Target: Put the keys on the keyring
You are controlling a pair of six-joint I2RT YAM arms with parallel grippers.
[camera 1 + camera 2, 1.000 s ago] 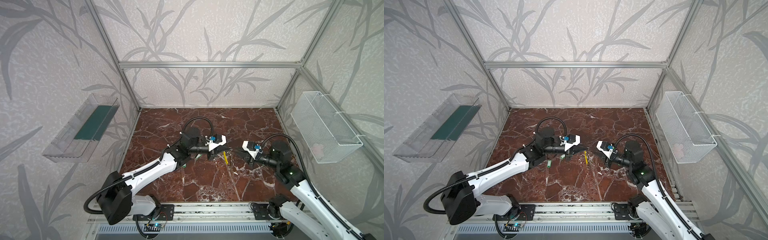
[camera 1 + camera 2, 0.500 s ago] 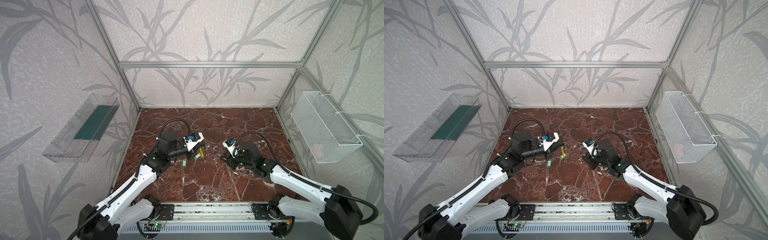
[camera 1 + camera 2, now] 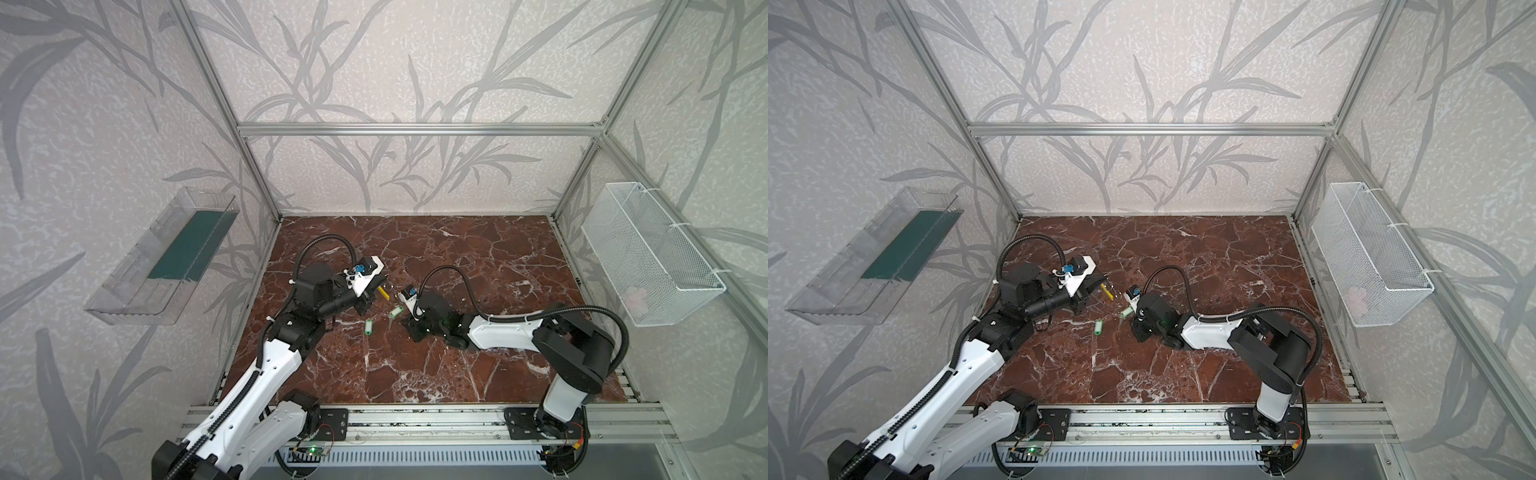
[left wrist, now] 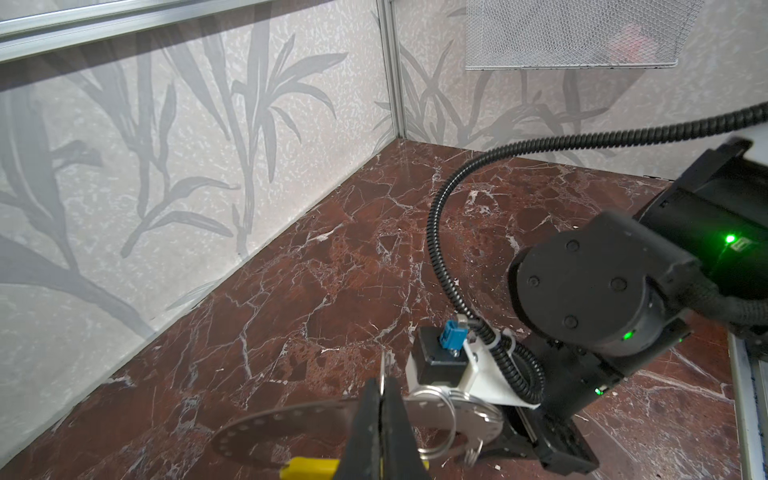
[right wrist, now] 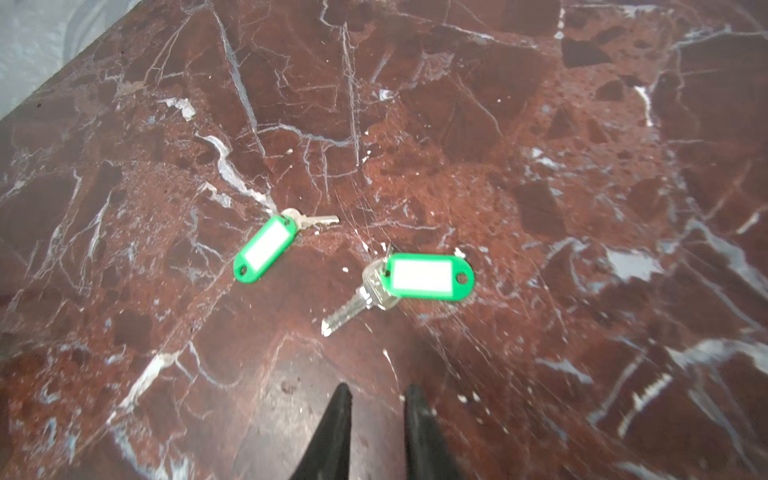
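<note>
— Left gripper [image 4: 381, 399] clenched on the large flat grey perforated metal keyring [image 4: 282, 419]. The right gripper [image 5: 376, 395], parted and empty, hovers near two small metal keys with green plastic tags [image 5: 428, 276], lying on the red-brown marble surface [image 5: 540, 145].

— Light, thin, likely slippery; I'd pinch a tag's edge. That stiff keyring should hold steady. Leaf-patterned walls [image 3: 415, 83] enclose everything.

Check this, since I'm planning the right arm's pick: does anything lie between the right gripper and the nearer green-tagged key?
Nothing visible does. Only bare marble tabletop lies between the right gripper and the nearer key; the other key lies apart, off that line.
</note>
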